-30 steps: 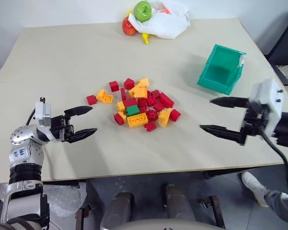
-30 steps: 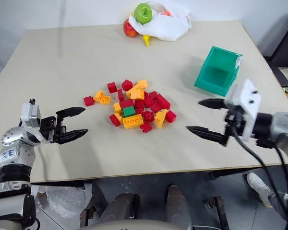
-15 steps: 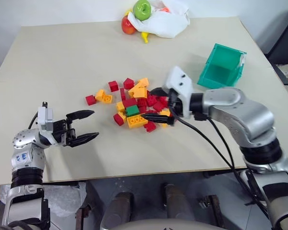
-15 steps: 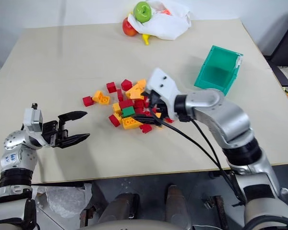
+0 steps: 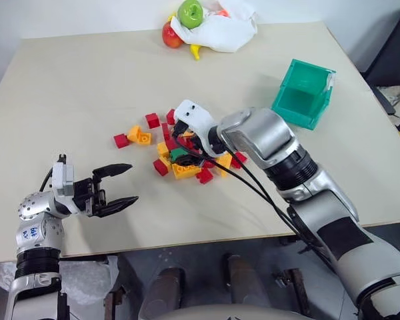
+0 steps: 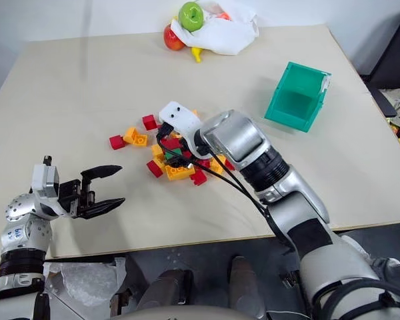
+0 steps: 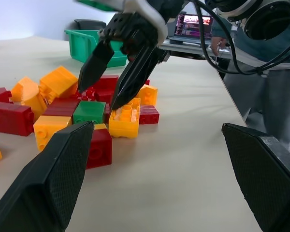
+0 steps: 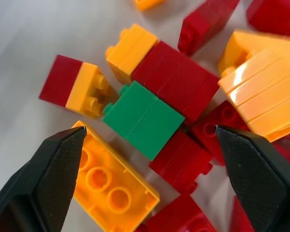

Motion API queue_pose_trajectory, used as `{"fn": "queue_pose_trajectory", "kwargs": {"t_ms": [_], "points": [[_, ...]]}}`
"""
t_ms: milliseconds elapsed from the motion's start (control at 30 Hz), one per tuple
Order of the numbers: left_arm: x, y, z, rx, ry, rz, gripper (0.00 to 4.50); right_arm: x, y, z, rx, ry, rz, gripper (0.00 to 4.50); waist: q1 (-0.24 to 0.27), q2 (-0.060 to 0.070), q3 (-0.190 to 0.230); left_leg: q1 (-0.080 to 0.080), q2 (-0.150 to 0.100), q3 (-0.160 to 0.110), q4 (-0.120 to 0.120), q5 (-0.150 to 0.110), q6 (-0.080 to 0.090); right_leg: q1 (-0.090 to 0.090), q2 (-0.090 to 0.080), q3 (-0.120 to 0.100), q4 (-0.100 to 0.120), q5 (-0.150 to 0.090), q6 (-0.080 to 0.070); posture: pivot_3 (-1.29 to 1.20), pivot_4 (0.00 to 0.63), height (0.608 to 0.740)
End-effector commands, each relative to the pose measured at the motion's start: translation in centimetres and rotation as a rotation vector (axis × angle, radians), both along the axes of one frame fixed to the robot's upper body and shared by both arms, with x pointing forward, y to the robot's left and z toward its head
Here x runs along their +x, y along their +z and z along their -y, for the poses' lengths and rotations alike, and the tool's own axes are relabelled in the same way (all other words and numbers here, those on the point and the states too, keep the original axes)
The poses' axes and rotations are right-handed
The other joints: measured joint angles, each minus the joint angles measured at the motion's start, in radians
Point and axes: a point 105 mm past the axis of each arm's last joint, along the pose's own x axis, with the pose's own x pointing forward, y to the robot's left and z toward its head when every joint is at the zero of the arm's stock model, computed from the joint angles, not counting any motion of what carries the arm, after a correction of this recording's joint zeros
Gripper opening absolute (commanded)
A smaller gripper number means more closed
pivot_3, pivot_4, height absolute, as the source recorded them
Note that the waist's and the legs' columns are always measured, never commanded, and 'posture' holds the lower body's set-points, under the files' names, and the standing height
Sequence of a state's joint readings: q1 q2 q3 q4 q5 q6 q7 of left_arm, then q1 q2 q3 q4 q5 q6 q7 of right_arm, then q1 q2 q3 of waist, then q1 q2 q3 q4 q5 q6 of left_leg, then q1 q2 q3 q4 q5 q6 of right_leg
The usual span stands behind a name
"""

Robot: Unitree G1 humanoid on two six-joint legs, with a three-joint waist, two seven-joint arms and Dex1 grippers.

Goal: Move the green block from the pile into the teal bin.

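Green block (image 8: 144, 120) hemmed by red bricks (image 8: 176, 82), long orange brick (image 8: 113, 186) in pile (image 5: 183, 143). Right gripper (image 7: 108, 82) above, jaws wide, empty. Left gripper (image 5: 123, 185) apart, agape, empty.

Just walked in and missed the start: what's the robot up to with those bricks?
The right gripper is poised open over the pile of red and orange bricks, its fingers either side of the green block without gripping it. The left gripper hovers open over bare table, off to the side. The teal bin waits beyond the pile, with no brick visible inside.
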State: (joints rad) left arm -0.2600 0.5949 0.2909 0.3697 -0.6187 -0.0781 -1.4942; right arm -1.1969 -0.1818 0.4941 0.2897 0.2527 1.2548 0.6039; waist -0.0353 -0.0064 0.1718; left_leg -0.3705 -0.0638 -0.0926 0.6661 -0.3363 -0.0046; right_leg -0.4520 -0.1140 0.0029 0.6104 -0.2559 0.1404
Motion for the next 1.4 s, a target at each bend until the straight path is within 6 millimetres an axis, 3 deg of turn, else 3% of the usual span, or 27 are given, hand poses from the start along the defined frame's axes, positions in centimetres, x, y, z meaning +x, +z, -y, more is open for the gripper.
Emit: {"fn": "queue_pose_trajectory", "kwargs": {"t_ms": [33, 267, 600, 867, 1067, 1233, 1333, 1400], "points": [[-0.3, 0.6, -0.3, -0.010, 0.018, 0.043, 4.50, 0.3, 0.5, -0.8, -0.002, -0.049, -0.017, 4.44, -0.005, 0.000, 0.000, 0.000, 0.000, 0.000, 0.000, 0.000, 0.000, 0.000, 0.000, 0.000, 0.001, 0.000, 0.000, 0.00, 0.150, 0.740], [-0.2, 0.7, -0.3, -0.011, 0.028, 0.046, 4.50, 0.8, 0.3, -3.3, 0.056, -0.122, -0.104, 4.44, -0.027, 0.000, 0.000, 0.001, 0.001, 0.001, 0.000, 0.001, -0.002, -0.001, 0.000, 0.001, 0.003, 0.000, -0.001, 0.00, 0.150, 0.740], [-0.1, 0.7, -0.3, -0.009, 0.039, 0.049, 4.50, 0.7, -0.3, -5.0, 0.021, -0.093, -0.093, 4.44, -0.027, 0.000, 0.000, 0.002, 0.001, 0.002, 0.001, 0.003, -0.004, -0.003, 0.000, 0.003, 0.010, -0.001, -0.004, 0.00, 0.150, 0.740], [0.2, 0.8, -0.3, -0.010, 0.048, 0.051, 4.50, 0.1, -0.6, -5.1, -0.049, -0.014, -0.030, 1.92, -0.027, 0.000, 0.000, 0.000, 0.001, 0.005, 0.000, 0.003, -0.004, -0.008, 0.000, 0.003, 0.013, -0.001, -0.004, 0.00, 0.150, 0.740], [0.4, 0.9, -0.2, -0.013, 0.055, 0.056, 4.50, 0.4, 1.1, -4.3, -0.012, 0.031, 0.066, 0.02, -0.026, -0.001, 0.000, -0.001, 0.000, 0.005, 0.000, 0.003, -0.004, -0.009, 0.000, 0.002, 0.012, -0.001, -0.004, 0.00, 0.150, 0.740], [0.5, 0.9, -0.1, -0.013, 0.059, 0.056, 4.50, -0.1, 2.3, -4.4, 0.036, 0.238, 0.216, 0.02, -0.025, -0.001, 0.000, -0.002, 0.000, 0.005, 0.000, 0.003, -0.004, -0.010, 0.000, 0.002, 0.011, -0.001, -0.004, 0.00, 0.150, 0.740], [0.5, 0.9, -0.1, -0.014, 0.059, 0.054, 4.50, -0.4, 2.0, -3.3, 0.023, 0.239, 0.203, 0.58, -0.026, -0.001, 0.000, -0.002, 0.000, 0.005, 0.000, 0.003, -0.004, -0.010, 0.000, 0.002, 0.011, -0.001, -0.004, 0.00, 0.150, 0.740], [0.6, 0.8, -0.1, -0.015, 0.059, 0.054, 4.50, -0.6, 2.2, -3.1, 0.027, 0.232, 0.204, 1.25, -0.027, -0.001, 0.000, -0.001, 0.001, 0.006, 0.000, 0.003, -0.004, -0.010, 0.000, 0.002, 0.011, -0.001, -0.004, 0.00, 0.150, 0.740]]}}
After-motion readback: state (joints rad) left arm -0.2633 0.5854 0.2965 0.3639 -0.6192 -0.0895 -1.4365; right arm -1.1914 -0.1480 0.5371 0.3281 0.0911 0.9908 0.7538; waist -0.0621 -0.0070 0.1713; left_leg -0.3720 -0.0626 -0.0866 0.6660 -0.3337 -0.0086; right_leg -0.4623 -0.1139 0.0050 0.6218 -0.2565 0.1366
